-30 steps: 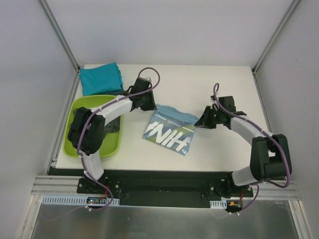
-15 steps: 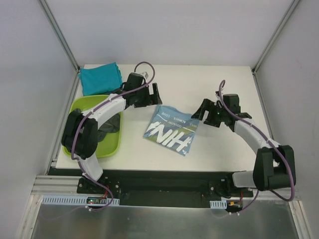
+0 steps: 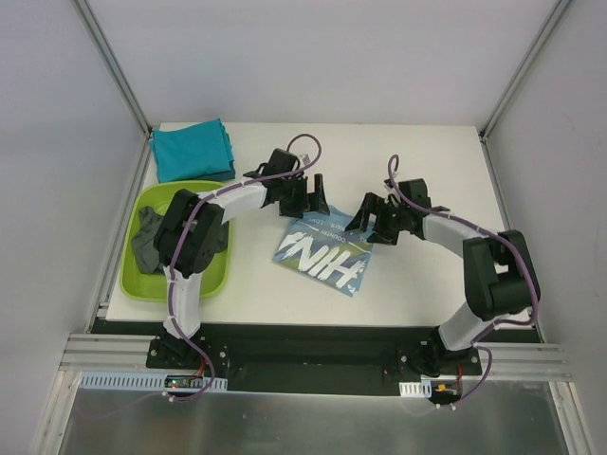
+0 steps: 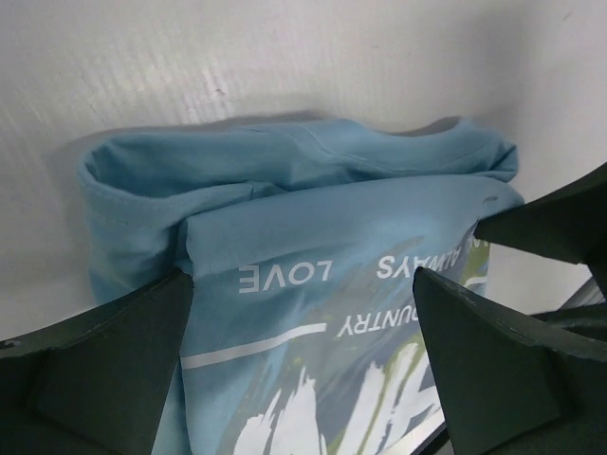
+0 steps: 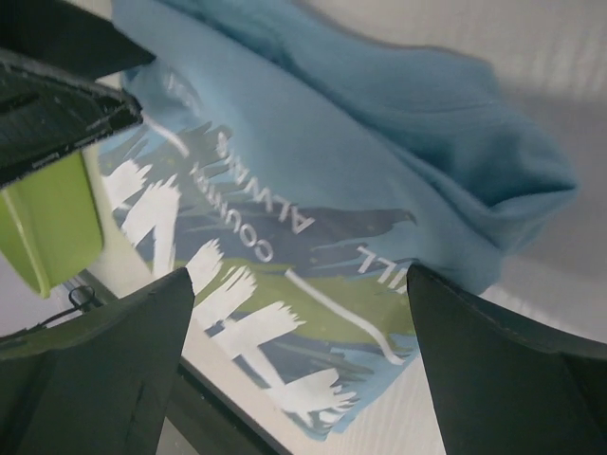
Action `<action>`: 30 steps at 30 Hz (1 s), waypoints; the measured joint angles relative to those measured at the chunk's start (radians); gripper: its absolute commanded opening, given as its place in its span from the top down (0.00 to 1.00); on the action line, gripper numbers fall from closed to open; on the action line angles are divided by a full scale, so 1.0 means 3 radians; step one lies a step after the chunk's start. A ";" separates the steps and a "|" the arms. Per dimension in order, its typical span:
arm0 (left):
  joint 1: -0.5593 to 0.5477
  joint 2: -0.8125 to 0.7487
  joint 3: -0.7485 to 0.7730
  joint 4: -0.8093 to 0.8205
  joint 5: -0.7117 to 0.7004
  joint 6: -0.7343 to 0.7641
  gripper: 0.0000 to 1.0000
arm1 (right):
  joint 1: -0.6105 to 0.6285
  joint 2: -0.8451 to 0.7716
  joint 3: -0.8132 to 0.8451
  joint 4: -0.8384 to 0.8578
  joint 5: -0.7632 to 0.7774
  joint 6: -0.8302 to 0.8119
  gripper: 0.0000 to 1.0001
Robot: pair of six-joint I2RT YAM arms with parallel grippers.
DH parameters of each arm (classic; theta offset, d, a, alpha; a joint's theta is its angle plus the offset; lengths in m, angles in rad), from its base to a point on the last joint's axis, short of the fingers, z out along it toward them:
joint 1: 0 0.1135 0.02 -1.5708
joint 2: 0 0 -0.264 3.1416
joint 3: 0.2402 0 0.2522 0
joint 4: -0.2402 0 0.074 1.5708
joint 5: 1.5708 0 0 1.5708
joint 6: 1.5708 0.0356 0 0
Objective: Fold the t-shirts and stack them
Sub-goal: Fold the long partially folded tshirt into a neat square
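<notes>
A light blue t-shirt (image 3: 324,249) with white and green lettering lies folded, print up, in the middle of the table. My left gripper (image 3: 313,197) hangs open over its far left corner, nothing between its fingers; the same light blue t-shirt (image 4: 313,237) fills the left wrist view below the gripper (image 4: 303,365). My right gripper (image 3: 373,220) stands open over the shirt's far right corner, and the right wrist view has the shirt (image 5: 313,180) under that gripper (image 5: 299,360). A folded teal t-shirt (image 3: 192,150) lies at the far left corner. A dark grey t-shirt (image 3: 150,239) sits crumpled in the tub.
A lime-green plastic tub (image 3: 180,275) stands at the left edge of the white table (image 3: 417,161), beside the left arm. Slanted metal frame posts (image 3: 112,66) rise at both back corners, with grey walls around.
Both grippers have gone from shut to open and let go of the light blue shirt. Both arms came in over the shirt's far edge, which now lies folded down.
</notes>
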 measured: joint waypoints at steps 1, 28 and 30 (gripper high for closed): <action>0.0010 0.0081 0.0000 -0.0004 -0.0001 0.0000 0.01 | -0.0032 0.0149 0.0056 0.0006 0.0006 -0.0003 0.04; -0.0172 -0.1119 -0.0910 -0.0104 -0.0950 0.0022 0.01 | -0.0173 -0.1016 0.0088 -0.0486 0.0699 -0.0132 0.04; -0.0172 -0.1246 -0.0959 -0.0123 -0.1059 0.0036 0.01 | -0.0174 -0.1550 -0.0090 -0.0572 0.0938 -0.0140 0.04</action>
